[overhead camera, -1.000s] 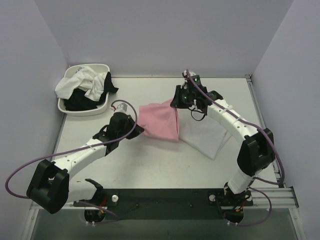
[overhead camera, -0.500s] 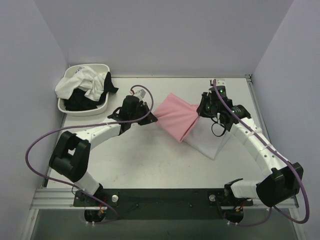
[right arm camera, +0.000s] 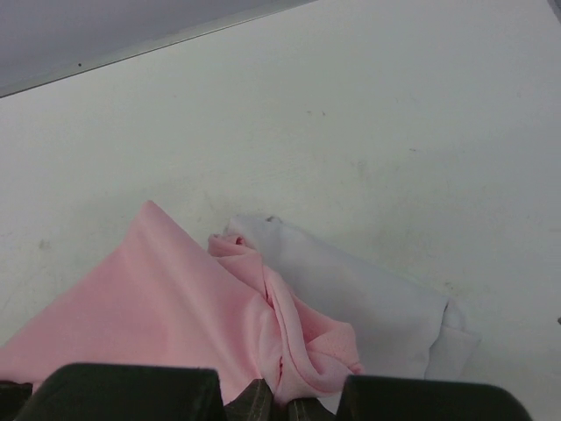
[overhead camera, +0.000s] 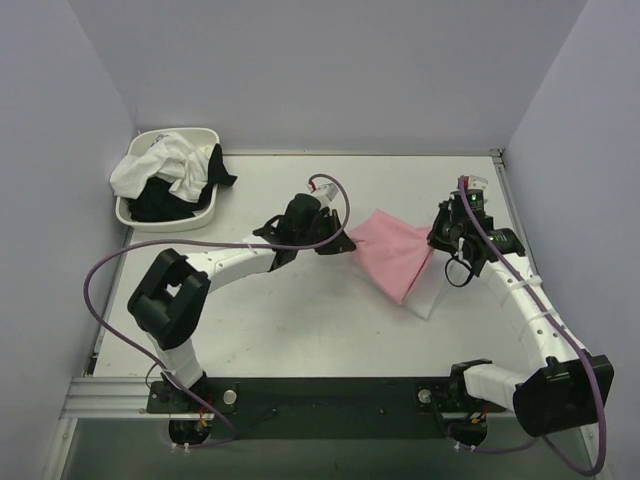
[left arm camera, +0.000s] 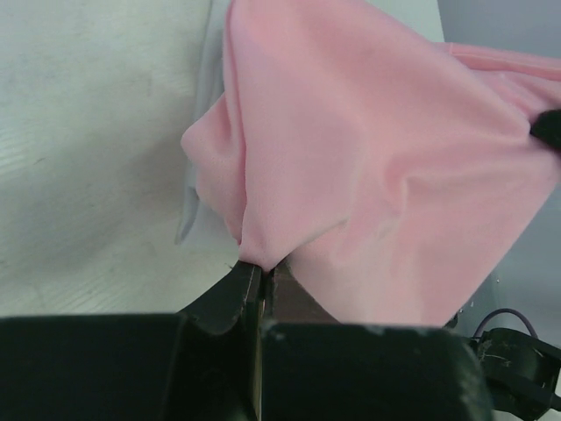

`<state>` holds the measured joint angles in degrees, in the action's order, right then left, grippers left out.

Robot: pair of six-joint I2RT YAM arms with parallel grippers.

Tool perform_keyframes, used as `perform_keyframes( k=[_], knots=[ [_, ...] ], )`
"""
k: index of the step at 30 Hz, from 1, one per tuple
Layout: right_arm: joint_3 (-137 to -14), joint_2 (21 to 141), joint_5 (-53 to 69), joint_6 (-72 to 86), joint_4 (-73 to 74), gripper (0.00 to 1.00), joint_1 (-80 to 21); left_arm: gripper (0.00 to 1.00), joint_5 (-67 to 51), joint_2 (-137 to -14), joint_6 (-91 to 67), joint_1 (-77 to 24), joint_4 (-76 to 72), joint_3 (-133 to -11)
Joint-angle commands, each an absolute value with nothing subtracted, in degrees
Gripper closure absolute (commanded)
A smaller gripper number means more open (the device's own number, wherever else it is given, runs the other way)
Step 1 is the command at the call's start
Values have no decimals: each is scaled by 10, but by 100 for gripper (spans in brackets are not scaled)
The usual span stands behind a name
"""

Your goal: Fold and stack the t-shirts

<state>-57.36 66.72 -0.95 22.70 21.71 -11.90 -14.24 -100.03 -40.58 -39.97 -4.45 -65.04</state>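
Note:
A folded pink t-shirt [overhead camera: 397,252] hangs stretched between my two grippers over a folded white t-shirt [overhead camera: 430,296] on the table's right side. My left gripper [overhead camera: 345,240] is shut on the pink shirt's left corner; the cloth [left arm camera: 368,158] bunches at the closed fingertips. My right gripper [overhead camera: 436,238] is shut on the pink shirt's right corner, a rolled fold [right arm camera: 298,342] pinched above the white shirt [right arm camera: 377,307]. More white and black shirts [overhead camera: 170,172] lie heaped in the basin.
A white oval basin [overhead camera: 140,215] stands at the back left corner. The table's right edge rail [overhead camera: 512,215] runs close behind my right arm. Purple cables loop off both arms.
Both grippers have carried the pink shirt rightward across the table, from the middle to over the white folded shirt. The left arm has stretched far out.

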Motion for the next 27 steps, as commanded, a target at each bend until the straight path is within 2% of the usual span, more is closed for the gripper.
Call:
perform_keyframes(
  k=[1,5,14,27],
  knots=[
    [-588,664,-12,236,214,100,-101,100,-149,-1023,-426,-418,-89,-709],
    [-597,682,-6,238,214,100,-84,100,-148,-1044,-427,-428,-82,-736],
    [-531,671,-33,250,196,100,-48,100,-142,-1078,-432,-469,-106,-722],
    [-621,671,-26,248,222,100,-41,100,-126,-1070,-386,-462,-32,-816]
  ],
)
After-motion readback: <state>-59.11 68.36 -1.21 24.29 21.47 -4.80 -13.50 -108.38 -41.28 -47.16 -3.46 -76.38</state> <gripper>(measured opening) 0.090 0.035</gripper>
